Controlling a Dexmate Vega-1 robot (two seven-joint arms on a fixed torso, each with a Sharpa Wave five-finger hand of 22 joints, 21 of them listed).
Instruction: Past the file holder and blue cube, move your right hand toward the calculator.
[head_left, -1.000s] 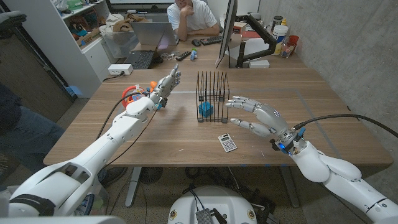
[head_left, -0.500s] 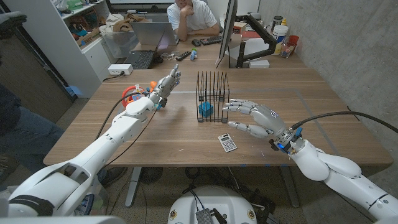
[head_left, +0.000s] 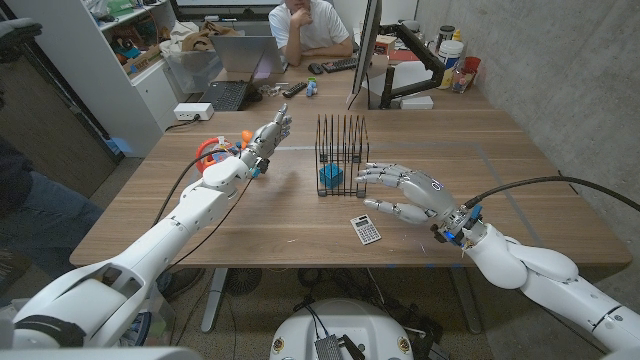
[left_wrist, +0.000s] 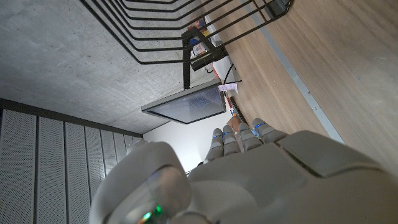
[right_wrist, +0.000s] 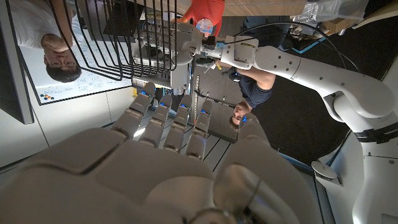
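The long brown wooden table (head_left: 520, 160) carried everything. The robot's white and grey right hand (head_left: 412, 193) hovered over its near half, towards the right-hand edge, fingers spread and reaching across the table, with nothing in its grasp. The right wrist view showed the same: fingers (right_wrist: 163, 118) extended and apart, no object between them. The white left hand (head_left: 266, 135) stood up over the far left part of the table, fingers raised and slightly parted, holding nothing either.

The black wire file holder (head_left: 342, 152) stood upright near the table's middle, its rods also showing in the left wrist view (left_wrist: 161, 25). The small blue cube (head_left: 331, 177) sat touching or just inside its near side; which one could not be told. The small grey pocket calculator (head_left: 365, 229) lay flat close to the table's near edge, well short of the holder and cube.

Judging by this layout, the reach looked mostly done: the right hand's fingertips hung just beside the calculator, slightly farther from the near edge than it, and already nearer than the holder and cube. What seemed left was a short last approach towards the near edge to bring the hand over the calculator.
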